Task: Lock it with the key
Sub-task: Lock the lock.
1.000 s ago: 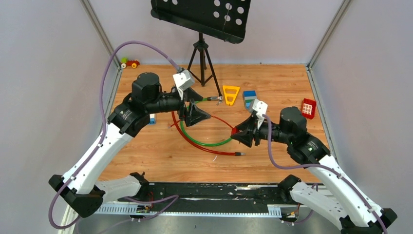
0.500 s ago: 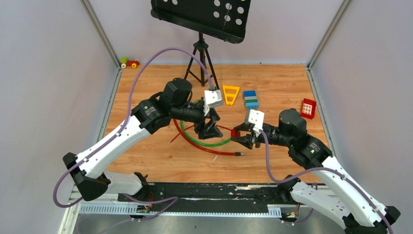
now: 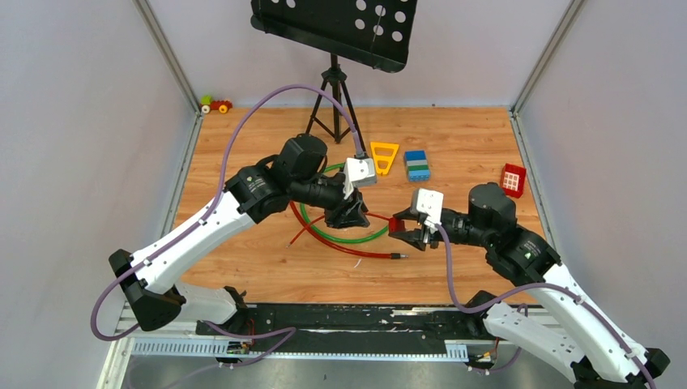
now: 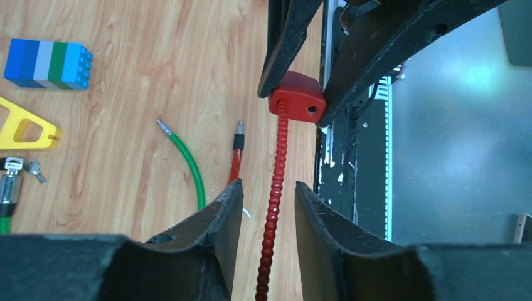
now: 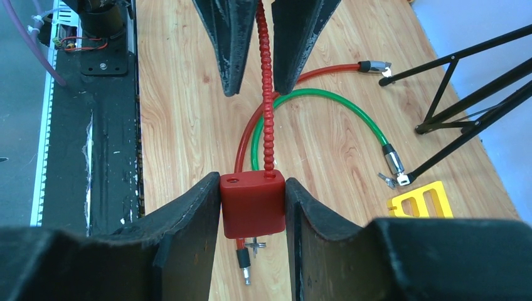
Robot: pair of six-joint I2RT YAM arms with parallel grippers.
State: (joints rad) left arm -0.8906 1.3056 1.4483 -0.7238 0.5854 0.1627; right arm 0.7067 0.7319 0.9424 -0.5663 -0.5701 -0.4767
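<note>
Black fingers (image 5: pixel 188 219) of the right tool (image 5: pixel 252 188) pinch the red padlock (image 5: pixel 252 210) by its sides, while the left tool (image 4: pixel 268 188) stands narrow but unclosed astride the lock's ribbed red cable (image 4: pixel 276 157), a sliver of gap either side. Neither holds the key (image 4: pixel 32 169), which sits in the underside of the red padlock. Likely trouble: a tug on the cable could twist the padlock from its pinch.

text: none legible | labels: none | numbers: none
</note>
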